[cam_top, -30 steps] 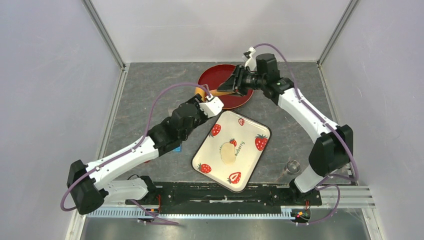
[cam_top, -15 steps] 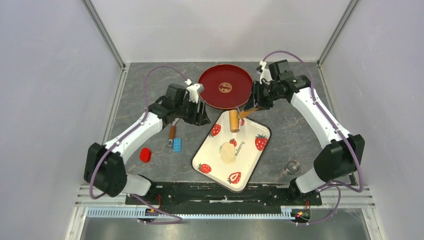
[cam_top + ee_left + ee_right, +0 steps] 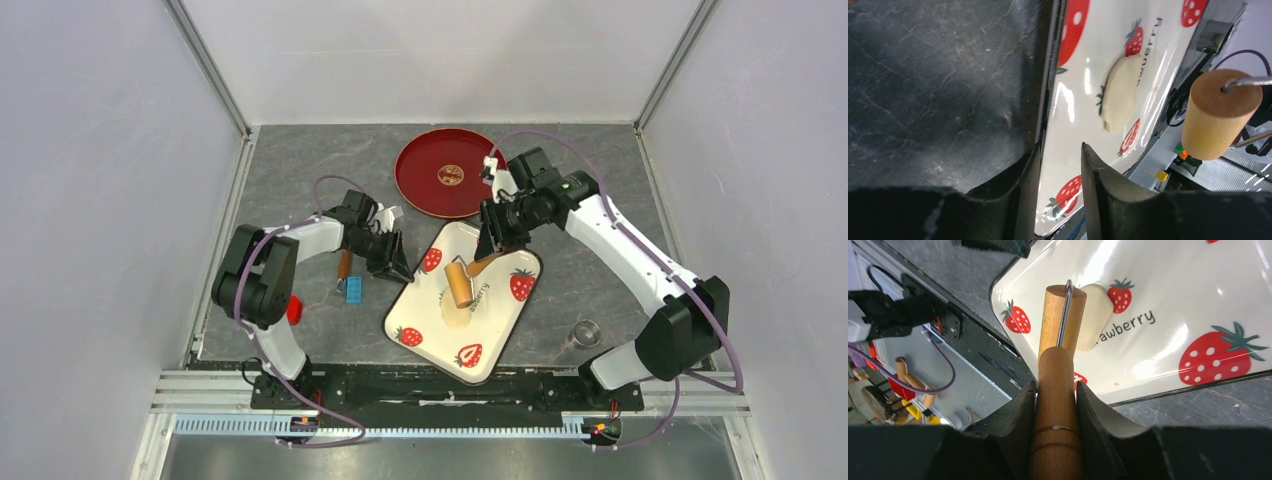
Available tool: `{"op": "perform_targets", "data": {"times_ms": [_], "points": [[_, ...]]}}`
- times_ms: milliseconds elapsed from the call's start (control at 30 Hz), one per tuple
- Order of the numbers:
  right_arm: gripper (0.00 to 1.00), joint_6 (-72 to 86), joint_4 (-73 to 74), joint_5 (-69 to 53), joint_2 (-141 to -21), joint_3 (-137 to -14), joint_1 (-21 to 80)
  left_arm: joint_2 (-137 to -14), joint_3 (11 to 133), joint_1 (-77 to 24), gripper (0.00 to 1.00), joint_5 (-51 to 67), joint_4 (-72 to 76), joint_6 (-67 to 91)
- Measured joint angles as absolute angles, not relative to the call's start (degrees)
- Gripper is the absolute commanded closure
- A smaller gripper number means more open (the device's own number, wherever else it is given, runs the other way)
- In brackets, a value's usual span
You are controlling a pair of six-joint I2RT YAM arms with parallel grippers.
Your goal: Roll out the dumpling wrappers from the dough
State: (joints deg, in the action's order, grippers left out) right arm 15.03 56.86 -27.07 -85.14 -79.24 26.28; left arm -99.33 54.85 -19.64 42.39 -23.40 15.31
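The dough [image 3: 458,314] is a pale oval lying in the middle of the strawberry tray [image 3: 500,335]. It also shows in the wrist views as dough [image 3: 1120,92] and dough [image 3: 1094,315]. My right gripper [image 3: 491,244] [image 3: 1056,384] is shut on the handle of the wooden roller [image 3: 1060,315]. The roller's barrel [image 3: 460,283] [image 3: 1215,115] hangs just above the dough's far end. My left gripper [image 3: 400,268] [image 3: 1060,146] stands open astride the tray's left rim [image 3: 1045,115], one finger outside it and one over the tray. No dumpling wrappers are in view.
A red plate [image 3: 450,175] with a gold emblem sits behind the tray. Left of the tray lie a brown-handled tool [image 3: 344,266], a blue block [image 3: 354,290] and a red cap [image 3: 292,310]. A small clear glass cup stands at the front right.
My right gripper carried the roller from the red plate down over the tray and the dough. My left arm drew back from the plate to the tray's left rim, its jaws narrowing.
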Motion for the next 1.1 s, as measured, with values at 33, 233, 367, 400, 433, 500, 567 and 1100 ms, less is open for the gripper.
{"op": "perform_targets", "data": {"times_ms": [33, 233, 367, 400, 433, 500, 567, 1100], "points": [[1.0, 15.09, 56.27, -26.65, -84.71, -77.97, 27.46, -100.62, 54.85, -19.7, 0.61, 42.59, -23.53, 15.31], [1.0, 16.51, 49.56, -24.16, -81.95, -69.76, 31.68, -103.48, 54.85, -20.4, 0.71, 40.75, -24.77, 14.72], [1.0, 17.15, 46.46, -22.06, -81.17, -66.02, 33.06, -103.55, 54.85, -21.15, 0.9, 39.03, -26.06, 12.75], [1.0, 17.15, 46.02, -21.5, -81.17, -65.6, 33.32, -103.63, 54.85, -21.32, 0.92, 39.03, -26.2, 12.51], [1.0, 17.15, 45.65, -20.73, -81.17, -65.36, 33.58, -103.68, 54.92, -21.37, 0.95, 39.09, -26.26, 12.08], [1.0, 17.12, 44.84, -19.42, -81.17, -65.12, 34.02, -103.72, 55.0, -21.41, 0.98, 39.22, -26.3, 11.38], [1.0, 17.1, 43.68, -18.13, -81.17, -64.69, 34.41, -103.81, 55.16, -21.47, 0.98, 39.35, -26.5, 10.72], [1.0, 17.1, 44.18, -12.6, -82.65, -64.69, 38.24, -104.38, 56.84, -22.28, 0.98, 37.54, -28.93, 10.11]]}}
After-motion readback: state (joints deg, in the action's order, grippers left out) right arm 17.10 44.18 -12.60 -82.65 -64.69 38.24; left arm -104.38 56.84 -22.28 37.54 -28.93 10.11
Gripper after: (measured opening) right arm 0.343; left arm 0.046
